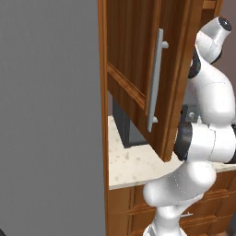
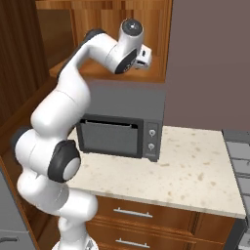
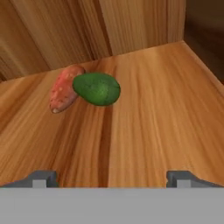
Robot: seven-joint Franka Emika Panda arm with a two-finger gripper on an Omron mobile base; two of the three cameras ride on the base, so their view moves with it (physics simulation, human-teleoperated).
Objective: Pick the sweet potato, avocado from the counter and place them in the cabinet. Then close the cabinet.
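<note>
On the wooden shelf floor of the cabinet [image 3: 166,109] lies the reddish-orange sweet potato [image 3: 62,89]. The dark green avocado [image 3: 97,89] rests against its right side. My gripper [image 3: 113,178] is open and empty, its fingertips [image 3: 43,177] spread wide, a short way back from both items. In the right base view my arm reaches up into the open cabinet [image 2: 102,29] above the microwave, with the hand [image 2: 144,56] at the shelf's right end. The cabinet door [image 1: 138,55] stands swung open with its silver bar handle [image 1: 156,78] facing out. The beige counter [image 2: 195,168] lies below.
A dark grey microwave [image 2: 122,124] stands on the counter right under the cabinet shelf. Wooden drawers [image 2: 146,215] sit below the counter edge. A grey wall panel [image 1: 50,115] fills the left. A stove edge [image 2: 240,151] lies at the far right.
</note>
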